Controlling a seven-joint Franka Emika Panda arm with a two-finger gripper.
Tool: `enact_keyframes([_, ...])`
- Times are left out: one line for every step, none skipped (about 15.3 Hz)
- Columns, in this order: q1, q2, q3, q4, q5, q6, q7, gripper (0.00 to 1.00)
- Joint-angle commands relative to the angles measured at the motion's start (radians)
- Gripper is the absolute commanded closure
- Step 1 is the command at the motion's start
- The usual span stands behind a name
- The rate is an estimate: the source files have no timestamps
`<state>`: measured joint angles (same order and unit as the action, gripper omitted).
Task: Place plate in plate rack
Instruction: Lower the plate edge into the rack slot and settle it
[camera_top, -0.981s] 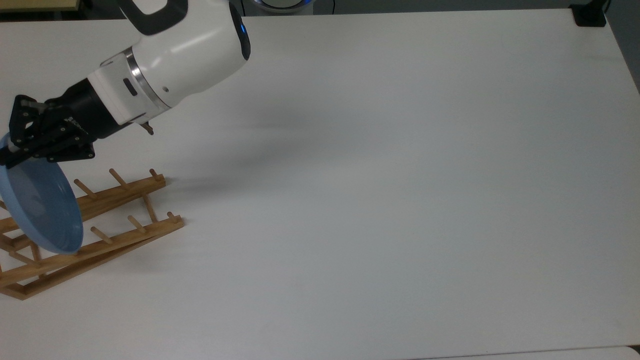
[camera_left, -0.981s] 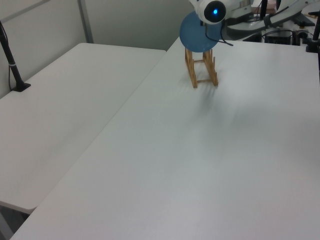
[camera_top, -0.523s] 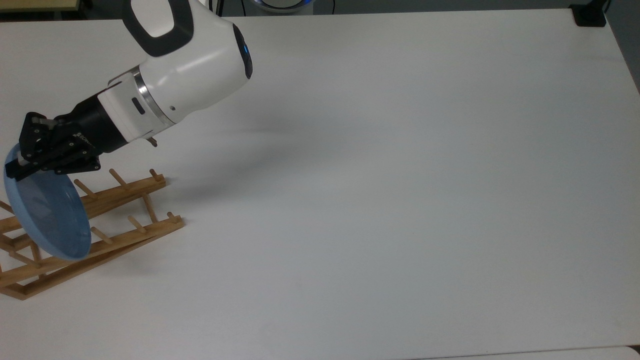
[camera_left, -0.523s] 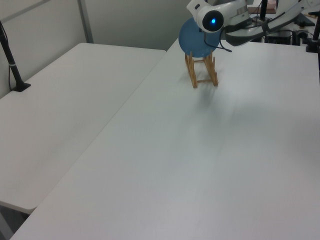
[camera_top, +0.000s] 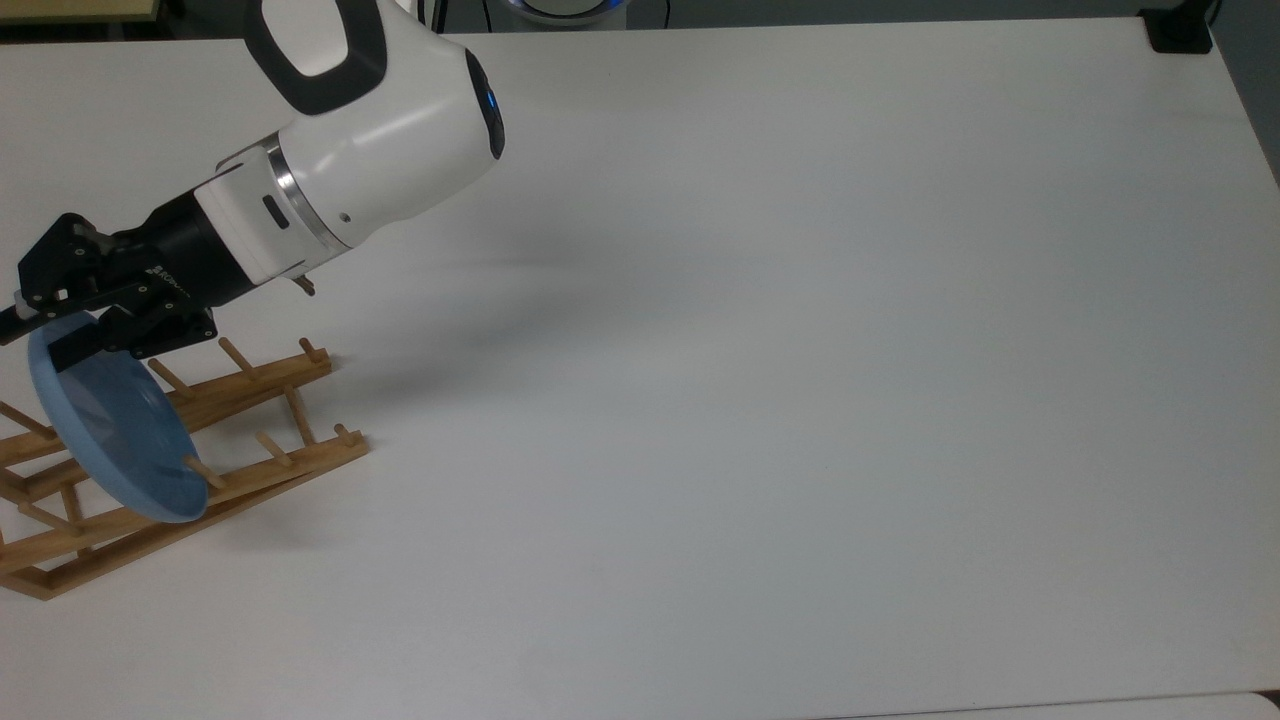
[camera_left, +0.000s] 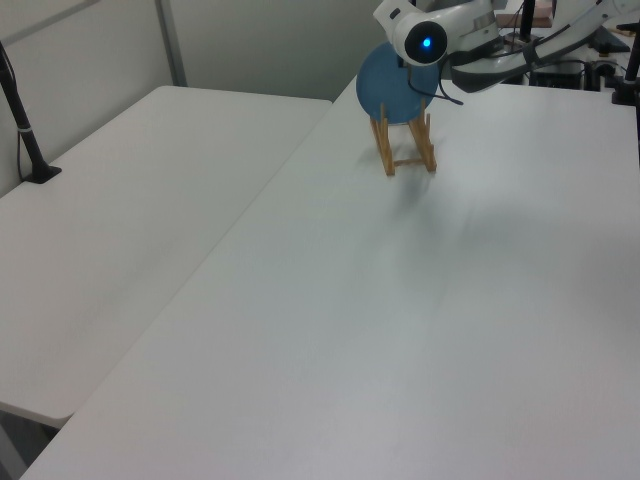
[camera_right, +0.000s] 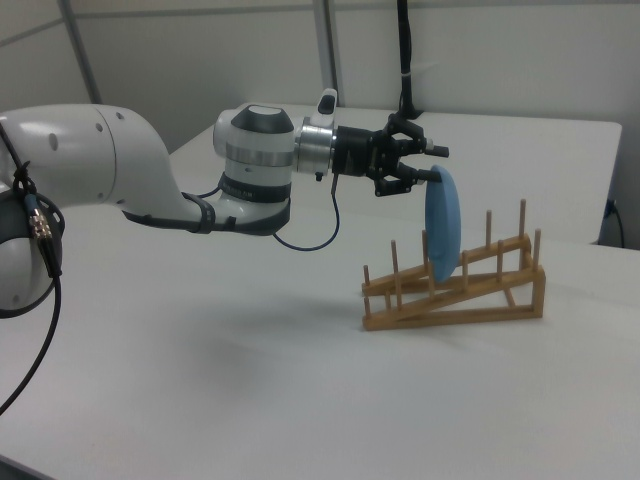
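- plate stands on edge in the plate rack, slotted btw pegs, leaning a bit
- rack sits near the top view's left edge on the white table, rails sloped, one end raised
- gripper at the plate's top rim, fingers spread apart, one each side of the rim; in the right view a gap shows btw fingers & rim, so not pinching
- arm reaches in roughly horizontal, wrist pointing at the plate
- in the left view plate faces cam, rack below it, arm's blue light just beside the plate's upper right
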<state>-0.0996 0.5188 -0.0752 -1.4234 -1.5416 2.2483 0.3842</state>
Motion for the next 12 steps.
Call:
enact_keyframes([0.003, 0.004, 0.000, 0.015, -0.018, -0.009, 0.042, 0.32])
enact_keyframes([0.003, 0.003, 0.000, 0.017, -0.018, -0.009, 0.050, 0.25])
enact_keyframes([0.003, 0.000, 0.002, 0.017, -0.017, -0.009, 0.053, 0.21])
enact_keyframes([0.001, -0.003, 0.002, 0.017, -0.015, -0.007, 0.054, 0.17])
enact_keyframes([0.001, -0.003, 0.002, 0.017, -0.015, -0.007, 0.056, 0.09])
enact_keyframes([0.000, -0.003, 0.002, 0.017, -0.015, -0.007, 0.058, 0.04])
enact_keyframes([-0.002, -0.005, 0.002, 0.017, -0.014, -0.007, 0.058, 0.00])
enact_keyframes([-0.003, -0.005, 0.002, 0.017, -0.014, -0.006, 0.065, 0.00])
enact_keyframes([-0.003, -0.005, 0.002, 0.018, -0.015, 0.002, 0.080, 0.00])
enact_keyframes([-0.005, -0.005, 0.003, 0.018, -0.015, 0.016, 0.108, 0.00])
enact_keyframes([-0.003, -0.006, 0.003, 0.018, -0.014, 0.017, 0.137, 0.00])
enact_keyframes([-0.003, -0.006, 0.003, 0.018, -0.015, 0.017, 0.160, 0.00])
